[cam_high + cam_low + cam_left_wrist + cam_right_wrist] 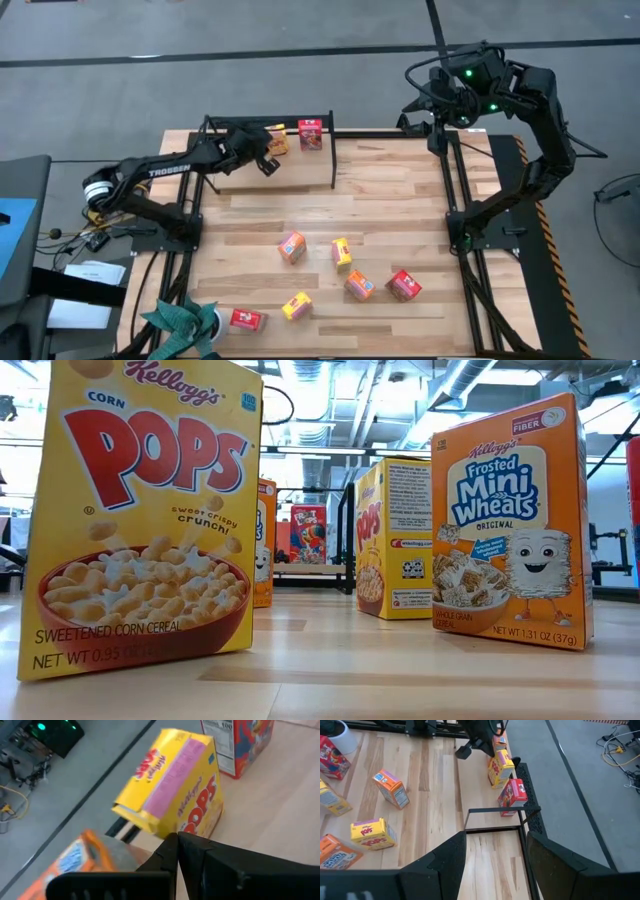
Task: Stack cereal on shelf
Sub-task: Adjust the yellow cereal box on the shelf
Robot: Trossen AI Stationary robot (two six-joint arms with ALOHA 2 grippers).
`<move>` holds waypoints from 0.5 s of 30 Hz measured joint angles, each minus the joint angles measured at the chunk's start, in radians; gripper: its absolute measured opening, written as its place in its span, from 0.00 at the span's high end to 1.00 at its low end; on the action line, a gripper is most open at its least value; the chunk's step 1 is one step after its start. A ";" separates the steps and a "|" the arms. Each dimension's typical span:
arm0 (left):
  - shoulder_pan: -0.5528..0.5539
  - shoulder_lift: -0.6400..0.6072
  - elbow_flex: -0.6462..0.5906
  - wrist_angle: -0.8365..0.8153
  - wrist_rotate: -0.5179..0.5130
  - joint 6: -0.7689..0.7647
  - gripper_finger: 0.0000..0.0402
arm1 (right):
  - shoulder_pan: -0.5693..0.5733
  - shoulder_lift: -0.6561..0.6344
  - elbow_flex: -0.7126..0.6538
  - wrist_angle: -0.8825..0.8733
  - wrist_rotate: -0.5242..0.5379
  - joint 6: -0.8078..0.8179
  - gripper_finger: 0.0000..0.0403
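The cereal is split between two places: a red box (311,134), a yellow box (280,140) and an orange box (80,857) stand at the far edge of the table on the shelf (330,150), while six more boxes lie scattered over the near half of the table (400,200), among them an orange one (291,246), a yellow one (342,253) and a red one (404,285). The left gripper (262,155) sits at the shelf with its fingers pressed together and nothing between them, its tip just beside the yellow box, which the left wrist view shows upright on its base, only turned a little. Judging from that, the step in hand is tidying this box into the row, and it would go best with a slow, low nudge against the box's side so it settles straight beside the red one instead of toppling toward the shelf's edge. The right gripper (495,865) waits high at the far right corner, fingers spread and empty. The high view alone gives the whole spread; the left wrist view alone shows the slight turn and the orange box close by; the low view reads the printed fronts but shows no arm
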 joint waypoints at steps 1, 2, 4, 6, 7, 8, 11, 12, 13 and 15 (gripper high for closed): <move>0.000 0.009 0.001 -0.003 0.009 -0.003 1.00 | 0.000 0.000 0.000 0.000 0.000 0.000 0.42; -0.003 0.013 0.003 -0.010 0.013 -0.006 1.00 | 0.000 0.000 0.000 0.000 0.000 0.000 0.42; -0.011 0.013 0.004 -0.015 0.011 -0.010 1.00 | 0.000 0.000 0.000 0.000 0.000 -0.002 0.42; -0.017 0.013 0.006 -0.012 0.009 -0.007 1.00 | 0.000 0.000 0.000 0.000 0.000 -0.003 0.42; -0.017 0.012 0.006 -0.012 0.007 -0.001 1.00 | 0.000 0.000 0.000 0.000 0.000 -0.003 0.42; -0.017 0.012 0.006 -0.010 -0.001 0.002 1.00 | 0.000 0.000 0.000 0.000 0.000 -0.003 0.42; -0.014 0.012 0.006 -0.003 -0.026 0.011 1.00 | 0.000 0.000 0.000 0.000 0.000 -0.004 0.42; -0.013 0.012 0.006 0.000 -0.031 0.014 1.00 | 0.000 0.000 0.000 0.000 0.000 -0.006 0.42; -0.011 0.012 0.006 0.001 -0.033 0.014 1.00 | 0.000 0.000 0.000 0.000 0.000 -0.010 0.42; -0.007 0.012 0.006 0.003 -0.033 0.014 1.00 | 0.000 0.000 0.000 0.000 0.000 -0.021 0.42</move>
